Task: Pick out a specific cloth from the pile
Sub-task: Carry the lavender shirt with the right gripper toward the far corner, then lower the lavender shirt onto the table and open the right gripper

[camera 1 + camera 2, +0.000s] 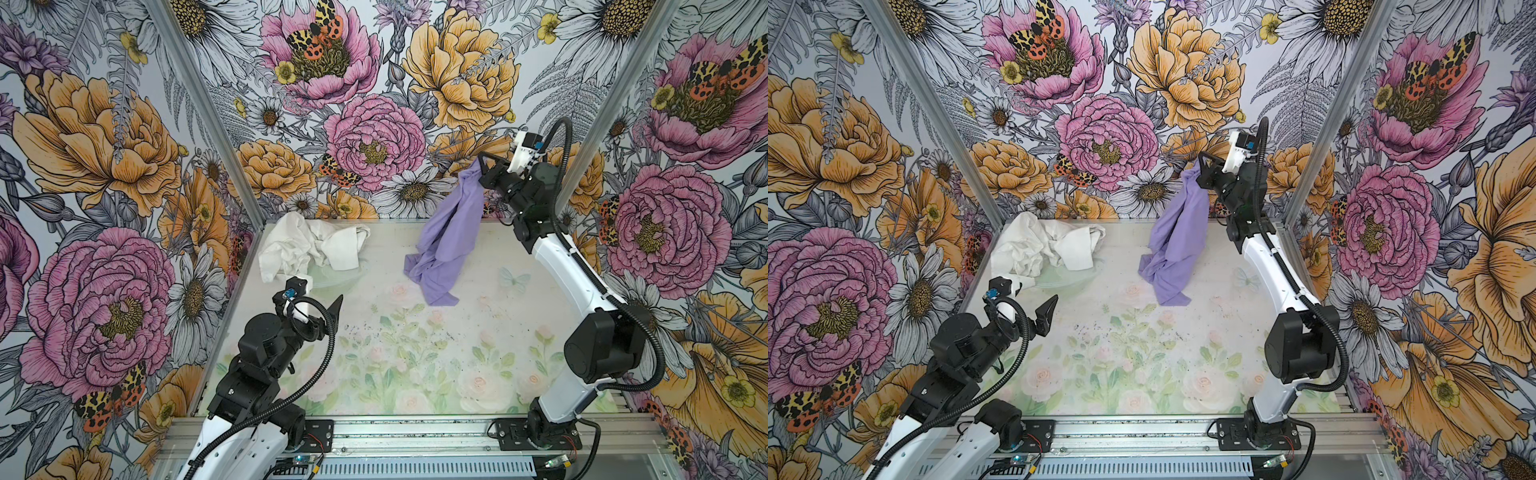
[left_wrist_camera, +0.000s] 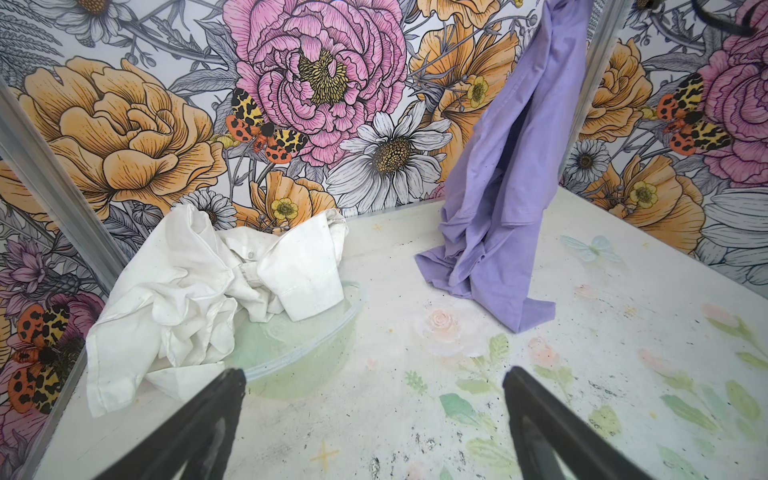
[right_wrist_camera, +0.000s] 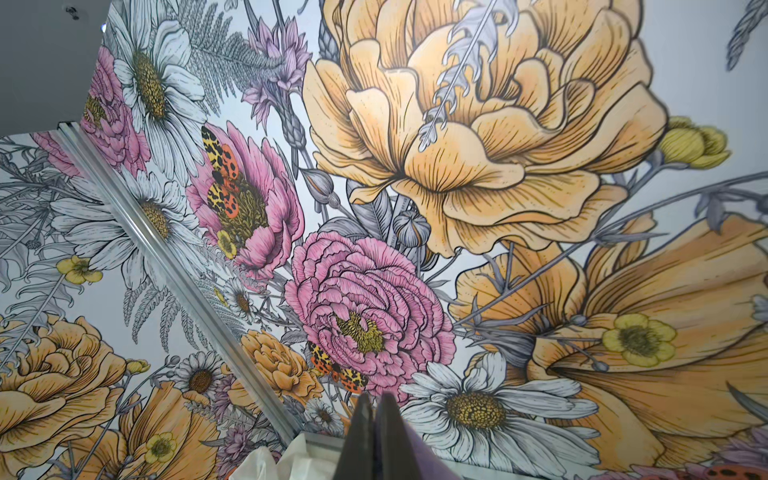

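Observation:
The lavender cloth [image 1: 449,224] [image 1: 1177,232] hangs in a long drape at the back right, and its lower end rests crumpled on the table. My right gripper [image 1: 482,160] [image 1: 1201,157] is raised high near the back wall and shut on the cloth's top. In the right wrist view the jaws [image 3: 376,401] are pressed together with a strip of lavender cloth [image 3: 409,453] beside them. The pile [image 1: 303,245] [image 1: 1034,245] [image 2: 187,291], now a rumpled white cloth, lies at the back left, apart from the lavender cloth [image 2: 511,187]. My left gripper [image 1: 332,311] [image 1: 1046,311] [image 2: 374,374] hovers open and empty in front of the pile.
A clear plastic bowl [image 2: 316,332] [image 1: 340,278] sits partly under the white cloth, just ahead of my left gripper. Floral walls with metal corner posts [image 1: 208,112] close in the table at the back and sides. A metal rail [image 1: 415,432] runs along the front.

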Tool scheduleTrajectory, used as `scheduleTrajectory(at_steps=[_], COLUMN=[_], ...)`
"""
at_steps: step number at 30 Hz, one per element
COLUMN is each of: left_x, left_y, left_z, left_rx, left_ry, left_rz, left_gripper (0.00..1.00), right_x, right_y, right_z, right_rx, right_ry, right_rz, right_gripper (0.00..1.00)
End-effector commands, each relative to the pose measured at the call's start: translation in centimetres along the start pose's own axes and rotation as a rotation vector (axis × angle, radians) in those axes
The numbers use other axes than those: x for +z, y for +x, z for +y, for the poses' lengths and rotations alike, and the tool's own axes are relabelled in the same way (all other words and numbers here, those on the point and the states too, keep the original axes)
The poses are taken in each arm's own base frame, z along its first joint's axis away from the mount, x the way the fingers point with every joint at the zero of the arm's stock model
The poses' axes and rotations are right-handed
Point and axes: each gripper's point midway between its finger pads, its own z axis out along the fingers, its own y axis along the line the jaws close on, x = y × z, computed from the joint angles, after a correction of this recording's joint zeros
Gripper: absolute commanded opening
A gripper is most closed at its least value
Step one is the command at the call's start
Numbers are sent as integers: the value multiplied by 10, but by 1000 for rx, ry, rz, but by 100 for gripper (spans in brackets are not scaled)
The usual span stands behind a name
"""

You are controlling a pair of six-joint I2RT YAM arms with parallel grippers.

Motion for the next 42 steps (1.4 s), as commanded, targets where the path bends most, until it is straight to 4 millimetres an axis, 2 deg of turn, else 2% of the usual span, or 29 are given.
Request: scheduleTrajectory(at_steps=[1,5,8,12,16,21,27,36,42], left_x=[3,4,4,4,4,3,2,2,5], left_y=[3,4,4,4,4,3,3,2,3], left_z=[-7,-7,-7,-7,-7,-7,-7,-8,-10], left_rx=[15,13,14,13,14,13,12,12,8], left_ry=[34,37,37,38,38,36,38,40,52], left_rz=[4,7,7,8,7,4,1,-1,0], left_gripper=[99,99,99,99,99,99,99,99,99], right_x=[-14,-18,-20,-18,-11,-6,-15,-40,-69], right_y=[-54,-73,-78,-72,-54,-17,37,127,182], right_z=[17,8,0,-14,-30,-54,-97,-169,-210], right_rx=[-71,-84,-84,-78,-72,-79,-107,-215,-283], right_ry=[-29,-6,16,44,75,124,222,429,583], right_rz=[-92,-112,-114,-92,-28,74,195,477,669], right_gripper=[0,0,0,0,0,0,0,0,0])
